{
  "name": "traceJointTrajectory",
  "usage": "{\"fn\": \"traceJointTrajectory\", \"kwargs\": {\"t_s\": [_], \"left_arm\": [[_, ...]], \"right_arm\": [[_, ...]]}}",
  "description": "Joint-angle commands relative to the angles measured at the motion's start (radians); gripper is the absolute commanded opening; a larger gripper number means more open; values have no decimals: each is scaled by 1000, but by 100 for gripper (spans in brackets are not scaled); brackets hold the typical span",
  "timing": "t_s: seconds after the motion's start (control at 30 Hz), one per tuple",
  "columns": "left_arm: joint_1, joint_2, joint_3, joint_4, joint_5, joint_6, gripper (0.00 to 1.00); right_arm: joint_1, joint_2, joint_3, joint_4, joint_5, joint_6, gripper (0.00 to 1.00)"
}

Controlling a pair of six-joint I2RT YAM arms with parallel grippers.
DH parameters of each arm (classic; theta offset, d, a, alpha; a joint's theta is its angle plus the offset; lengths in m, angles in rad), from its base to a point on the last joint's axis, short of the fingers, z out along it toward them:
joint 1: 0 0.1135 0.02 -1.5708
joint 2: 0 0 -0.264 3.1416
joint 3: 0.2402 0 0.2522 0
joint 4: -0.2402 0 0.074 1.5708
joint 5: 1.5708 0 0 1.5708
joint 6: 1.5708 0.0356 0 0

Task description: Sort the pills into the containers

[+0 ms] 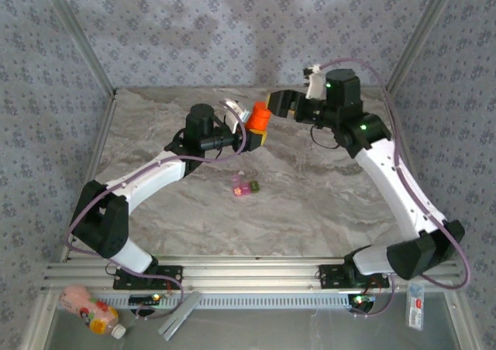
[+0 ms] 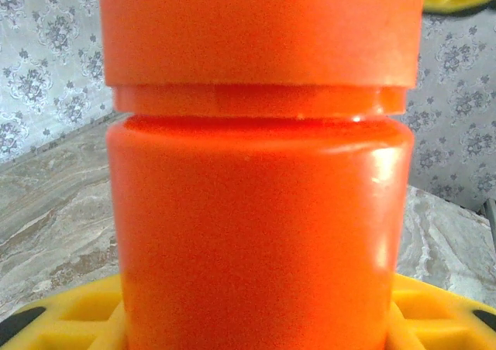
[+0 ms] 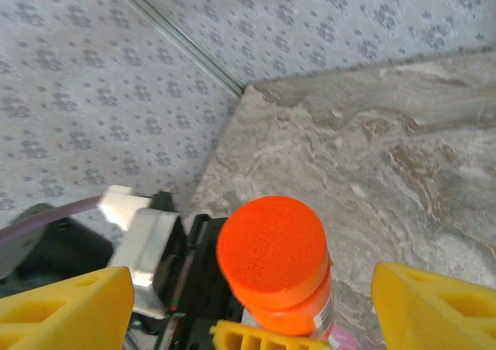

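Above a marble table (image 1: pixel 333 203), the left gripper (image 1: pixel 249 125) grasps an orange pill bottle (image 1: pixel 260 119) by its body, the right gripper (image 1: pixel 273 104) holds its yellow fingers (image 3: pixel 434 307) released and spread either side of the cap (image 3: pixel 271 249), and the pink-and-green pill case (image 1: pixel 244 187) lies mid-table, well below the bottle

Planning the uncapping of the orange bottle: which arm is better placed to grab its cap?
Right: the right claw stands open astride the cap, fingers clear both sides; the left claw is gripping the orange bottle.
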Motion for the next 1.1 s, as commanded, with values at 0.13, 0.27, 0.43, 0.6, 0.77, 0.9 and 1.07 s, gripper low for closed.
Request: {"fn": "traceJointTrajectory", "kwargs": {"t_s": [0.13,0.27,0.43,0.6,0.77,0.9,1.07], "left_arm": [[21,-25,29,50,160,12,0],[25,-23,60,-2,227,17,0],[24,-20,64,-14,247,11,0],[23,-16,64,-13,255,8,0],[22,-15,64,-17,257,9,0],[22,-14,62,-16,259,9,0],[22,-12,61,-15,257,7,0]], "right_arm": [[-95,7,33,-39,-223,-213,82],[-95,64,114,-150,-276,-385,82],[-77,112,155,-189,-308,-418,82],[-47,141,155,-191,-300,-425,82],[-31,162,160,-185,-294,-420,82],[-29,172,164,-178,-296,-412,80],[-30,180,169,-178,-305,-405,75]]}}
